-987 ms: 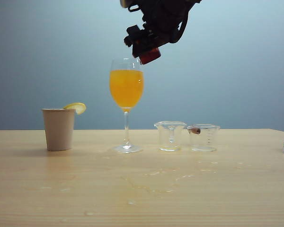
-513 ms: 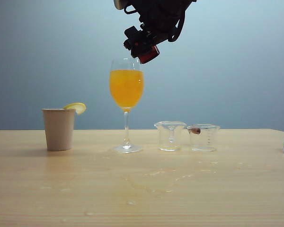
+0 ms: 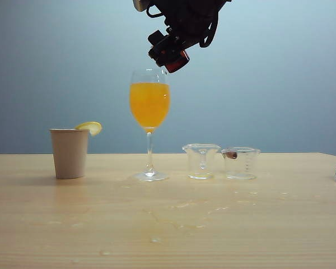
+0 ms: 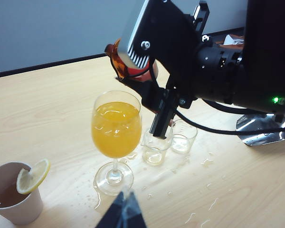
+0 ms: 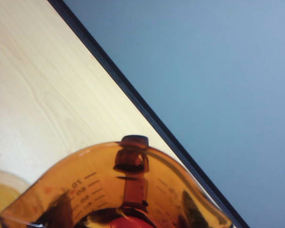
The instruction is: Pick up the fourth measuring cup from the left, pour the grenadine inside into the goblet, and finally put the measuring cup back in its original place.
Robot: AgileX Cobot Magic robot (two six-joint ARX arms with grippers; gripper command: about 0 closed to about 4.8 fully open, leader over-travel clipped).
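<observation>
Over the last second the right gripper [image 3: 169, 55] rolls further over at about one o'clock above the goblet [image 3: 149, 106], and the measuring cup [image 3: 176, 60] clamped in it tips with it. Earlier the cup's red body hangs lower and nearer the glass rim; now it sits slightly higher and its mouth swings down toward seven o'clock, closer over the goblet's opening. The arm's dark housing also shifts a little toward nine o'clock and up along the top edge.

Right tool [image 3: 169, 54] holds the fourth measuring cup [image 3: 177, 61] tilted above the goblet [image 3: 149, 120].
</observation>
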